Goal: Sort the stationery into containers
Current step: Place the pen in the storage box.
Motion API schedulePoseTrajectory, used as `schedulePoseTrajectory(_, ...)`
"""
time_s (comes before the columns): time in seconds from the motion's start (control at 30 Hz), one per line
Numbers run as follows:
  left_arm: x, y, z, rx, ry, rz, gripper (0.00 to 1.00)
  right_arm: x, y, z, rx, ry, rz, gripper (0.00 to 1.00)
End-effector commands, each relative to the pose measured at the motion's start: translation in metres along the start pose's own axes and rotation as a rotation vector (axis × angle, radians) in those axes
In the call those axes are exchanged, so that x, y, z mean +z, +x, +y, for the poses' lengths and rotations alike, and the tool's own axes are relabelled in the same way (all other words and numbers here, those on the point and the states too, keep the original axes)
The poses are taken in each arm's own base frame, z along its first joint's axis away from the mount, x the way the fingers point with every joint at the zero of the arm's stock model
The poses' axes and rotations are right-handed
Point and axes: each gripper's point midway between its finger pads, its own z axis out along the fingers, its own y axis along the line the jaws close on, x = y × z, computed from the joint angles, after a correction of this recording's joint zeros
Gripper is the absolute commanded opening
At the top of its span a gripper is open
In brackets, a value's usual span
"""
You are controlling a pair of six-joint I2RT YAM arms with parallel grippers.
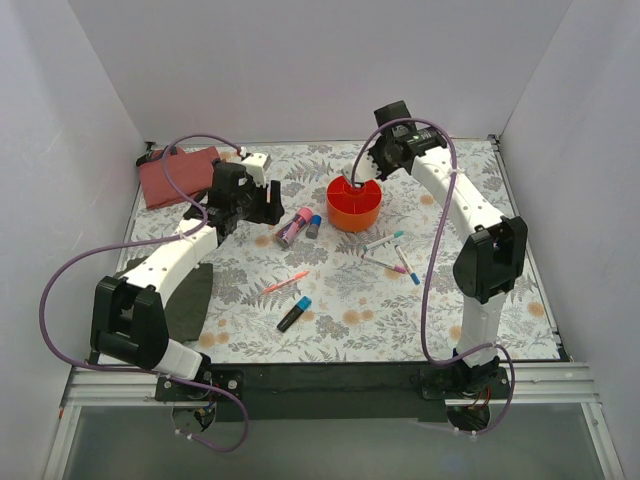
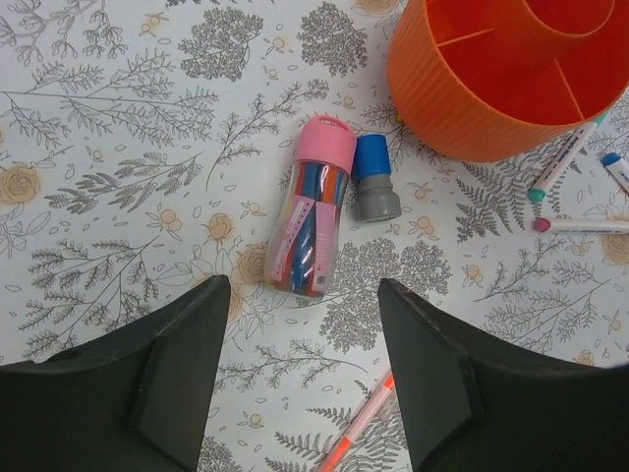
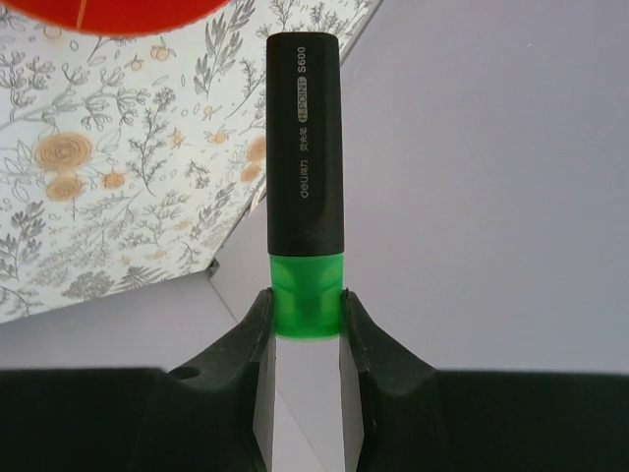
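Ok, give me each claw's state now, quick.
Left claw: open, empty.
Right claw: closed, holding the green-capped highlighter.

The two fingers (image 3: 254,344) pinch a black highlighter (image 3: 306,147) by its green cap (image 3: 307,295) only. Both pads sit against the cap's sides. The black barrel sticks out free, pointing up-frame, approx. vertical. White print on the barrel reads "H-POINT S600". A slice of the orange cup (image 3: 128,12) shows at the top-left corner, apart from the barrel tip. Floral-print tabletop (image 3: 108,197) fills the left side. Plain grey wall (image 3: 491,177) takes the right side & the bg behind the barrel.
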Motion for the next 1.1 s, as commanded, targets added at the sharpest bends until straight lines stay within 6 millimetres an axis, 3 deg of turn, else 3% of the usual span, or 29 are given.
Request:
schedulePoseTrajectory(0.0, -0.014, -0.011, 0.001, 0.008, -0.016, -0.055, 0.62, -0.021, 0.017, 0.000, -0.104, 0.005, 0.054, 0.01)
schedulePoseTrajectory(0.07, -0.014, -0.011, 0.004, 0.021, -0.023, -0.063, 0.62, -0.032, 0.016, 0.010, -0.119, -0.001, 0.049, 0.01)
schedulePoseTrajectory(0.23, -0.012, -0.010, 0.011, 0.030, -0.054, -0.077, 0.62, -0.028, 0.007, 0.043, -0.137, -0.069, 0.033, 0.01)
schedulePoseTrajectory(0.5, -0.013, -0.005, 0.012, 0.016, -0.058, -0.075, 0.62, -0.015, 0.003, 0.050, -0.112, -0.101, 0.025, 0.01)
schedulePoseTrajectory(0.83, -0.013, 0.001, 0.017, 0.021, -0.080, -0.063, 0.62, 0.006, -0.020, 0.058, -0.130, -0.140, -0.024, 0.01)
schedulePoseTrajectory(1.07, -0.011, 0.002, 0.018, 0.018, -0.084, -0.058, 0.62, 0.014, -0.022, 0.060, -0.128, -0.155, -0.023, 0.01)
